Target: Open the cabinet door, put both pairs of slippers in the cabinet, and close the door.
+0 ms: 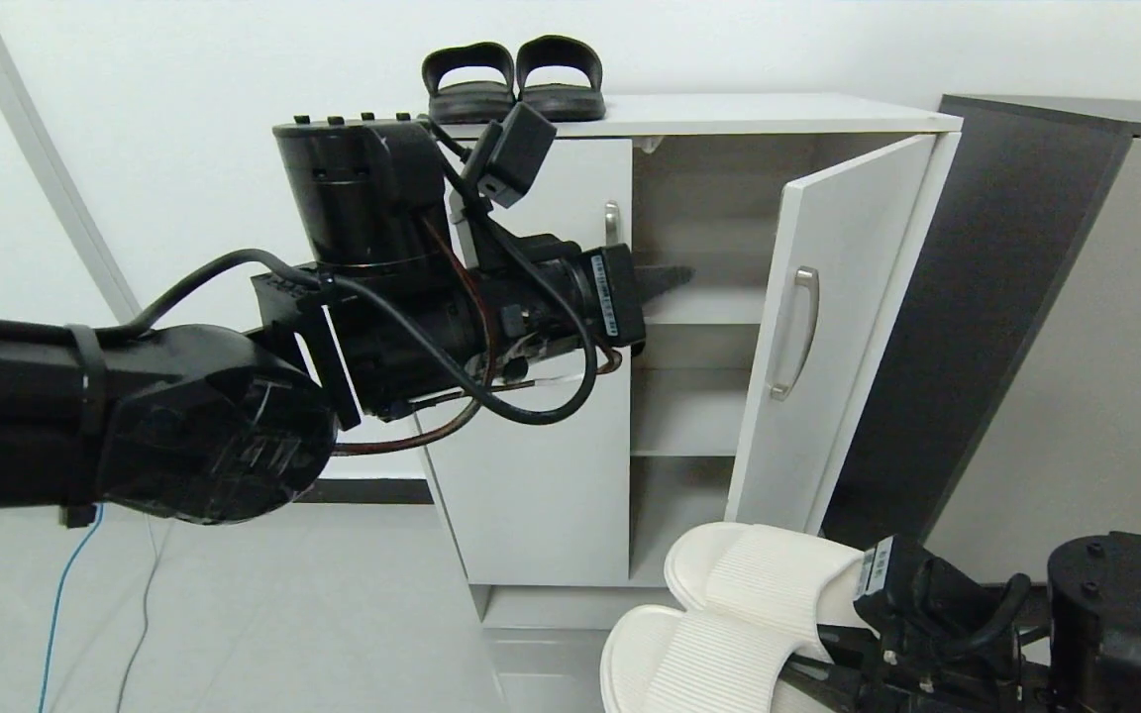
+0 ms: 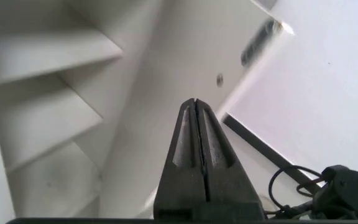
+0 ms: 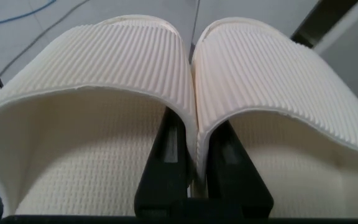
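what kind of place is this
Likely an indoor entryway or a test room set up like one: a white cabinet with shelves and one door open, black slippers on top, white slippers in the right end effector.

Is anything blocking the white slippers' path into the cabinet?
The door is open. The left end effector pokes into the opening at the upper shelf; the lower shelves below it look unobstructed for the white slippers.

Black slippers [image 1: 513,79] atop open cabinet [image 1: 531,495]
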Controlling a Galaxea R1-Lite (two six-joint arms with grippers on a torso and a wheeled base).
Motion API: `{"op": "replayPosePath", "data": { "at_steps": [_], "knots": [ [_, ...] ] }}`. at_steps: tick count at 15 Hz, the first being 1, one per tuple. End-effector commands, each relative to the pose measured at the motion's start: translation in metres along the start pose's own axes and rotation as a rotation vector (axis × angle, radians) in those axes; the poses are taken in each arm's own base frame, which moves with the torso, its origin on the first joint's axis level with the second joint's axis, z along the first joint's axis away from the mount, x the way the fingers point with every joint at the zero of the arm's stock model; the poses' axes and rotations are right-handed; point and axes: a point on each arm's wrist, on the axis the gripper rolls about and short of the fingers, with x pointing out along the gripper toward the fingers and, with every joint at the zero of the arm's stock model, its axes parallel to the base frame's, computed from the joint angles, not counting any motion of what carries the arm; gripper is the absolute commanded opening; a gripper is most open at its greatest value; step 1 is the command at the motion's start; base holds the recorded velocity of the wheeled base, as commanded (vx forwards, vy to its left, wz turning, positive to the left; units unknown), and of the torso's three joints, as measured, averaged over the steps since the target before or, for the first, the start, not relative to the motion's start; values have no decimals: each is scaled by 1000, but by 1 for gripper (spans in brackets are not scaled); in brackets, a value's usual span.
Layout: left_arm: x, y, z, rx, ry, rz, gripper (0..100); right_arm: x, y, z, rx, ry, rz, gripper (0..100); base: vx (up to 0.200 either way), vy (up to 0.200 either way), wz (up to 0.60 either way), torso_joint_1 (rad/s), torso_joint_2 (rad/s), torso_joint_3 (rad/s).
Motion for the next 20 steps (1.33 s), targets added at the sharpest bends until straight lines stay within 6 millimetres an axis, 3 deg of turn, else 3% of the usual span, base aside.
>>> {"op": "replayPosePath", "data": {
  "at_steps": [1,4,10,14,19,20],
  "knots": [
    [-4,3,-4,-3,2,12,0,-1,0,0,1,-2,-3,0,0,0,0,0,0,0],
    [-27,2,-5,-1,-7,33,0,0,0,0,0,1,1,0,0,0,0,0,0,0],
    [-26,11,-7,-3,-2,56,0,-1,3,0,-4,-2,11,0,0,0,0,0,0,0],
    [-42,11,-10,0,-5,74,0,5,1,3,4,-2,-14,0,0,0,0,0,0,0],
    [-127,-19,-23,62,-48,196,0,6,0,6,19,-9,-48,0,0,0,0,0,0,0],
    [-163,-30,-37,97,-56,246,0,5,0,6,20,-11,-48,0,0,0,0,0,0,0]
  ]
}}
